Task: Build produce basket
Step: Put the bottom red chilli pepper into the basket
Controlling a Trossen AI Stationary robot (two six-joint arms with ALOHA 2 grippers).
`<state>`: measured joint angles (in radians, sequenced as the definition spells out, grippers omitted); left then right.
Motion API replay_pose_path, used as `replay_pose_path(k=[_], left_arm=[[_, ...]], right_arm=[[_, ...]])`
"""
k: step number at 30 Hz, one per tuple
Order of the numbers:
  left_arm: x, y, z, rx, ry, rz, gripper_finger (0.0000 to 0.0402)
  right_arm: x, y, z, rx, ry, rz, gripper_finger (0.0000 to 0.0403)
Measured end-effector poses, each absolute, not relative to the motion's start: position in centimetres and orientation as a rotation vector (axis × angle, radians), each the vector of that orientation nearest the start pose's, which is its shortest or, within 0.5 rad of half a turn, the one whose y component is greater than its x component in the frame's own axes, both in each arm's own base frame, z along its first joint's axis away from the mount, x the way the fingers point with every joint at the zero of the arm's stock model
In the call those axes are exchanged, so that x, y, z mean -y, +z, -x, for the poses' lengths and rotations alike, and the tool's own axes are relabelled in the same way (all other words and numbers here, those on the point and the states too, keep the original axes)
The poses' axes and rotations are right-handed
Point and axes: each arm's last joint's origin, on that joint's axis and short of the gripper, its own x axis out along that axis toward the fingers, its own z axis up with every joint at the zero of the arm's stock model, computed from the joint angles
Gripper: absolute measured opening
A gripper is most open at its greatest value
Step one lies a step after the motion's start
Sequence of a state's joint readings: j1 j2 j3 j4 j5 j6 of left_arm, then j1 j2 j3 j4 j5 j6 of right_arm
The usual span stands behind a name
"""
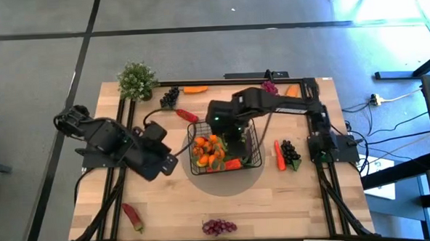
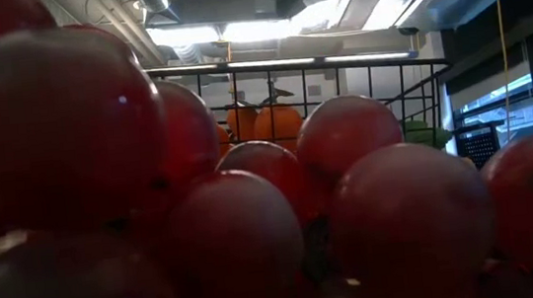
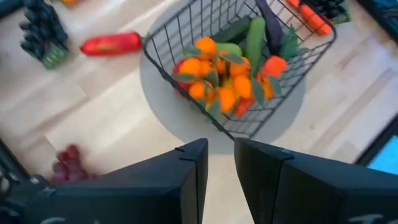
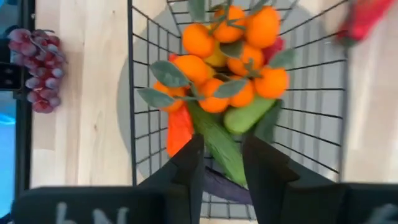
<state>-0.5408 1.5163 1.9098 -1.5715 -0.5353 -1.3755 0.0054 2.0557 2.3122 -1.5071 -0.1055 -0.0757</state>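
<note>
While the left arm sits over the table's left half, its left gripper [image 1: 166, 163] hangs just left of the basket [image 1: 254, 159], fingers parted by a narrow gap and holding nothing, as the left wrist view confirms [image 3: 220, 163]. Nearby on the left: a potted plant [image 1: 137, 80] at the far left corner, a dark grape bunch [image 1: 170, 98] beside it, a red pepper [image 1: 133, 216] near the front edge, and another red pepper [image 1: 186, 115] lying just behind the basket's left corner. The basket stands mid-table on a grey round mat [image 1: 225, 184]. It holds a cluster of oranges with leaves [image 1: 207, 150], green cucumbers [image 3: 254, 36], a red-orange piece [image 1: 233, 163] and a dark purple piece [image 3: 267, 22]. The right gripper [image 1: 234, 143] is above the basket from behind; in the right wrist view its fingers [image 4: 190, 165] are slightly open on either side of a green cucumber [image 4: 217, 140], whether touching it I cannot tell. A purple grape bunch [image 1: 219, 226] lies at the front edge, filling the low view. Right of the basket lie a carrot [image 1: 280, 155] and a dark grape bunch [image 1: 291, 154] just beside it; farther back, another carrot [image 1: 195, 89].
</note>
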Motion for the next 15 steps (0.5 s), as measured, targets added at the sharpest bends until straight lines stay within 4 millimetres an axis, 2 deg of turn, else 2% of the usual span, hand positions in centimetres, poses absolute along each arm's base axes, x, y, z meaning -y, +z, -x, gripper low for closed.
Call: replay_pose_path(k=[4,10,13,15], left_arm=[[12.8,41.8,-21.3,-0.844,0.650,0.723,0.0070],[15.4,38.2,-20.1,-1.012,0.745,0.871,0.0067],[16.7,36.5,-19.1,-1.056,0.844,0.967,0.0067],[17.6,35.4,-18.4,-1.086,0.913,1.032,0.0067]], right_arm=[[-0.5,39.1,-37.3,-1.201,0.057,0.014,0.0097],[-0.5,42.1,-34.3,-1.128,-0.069,-0.017,0.0097],[-0.8,43.1,-33.3,-1.110,-0.055,-0.017,0.0097],[-1.0,43.5,-32.7,-1.105,0.023,-0.005,0.0096]])
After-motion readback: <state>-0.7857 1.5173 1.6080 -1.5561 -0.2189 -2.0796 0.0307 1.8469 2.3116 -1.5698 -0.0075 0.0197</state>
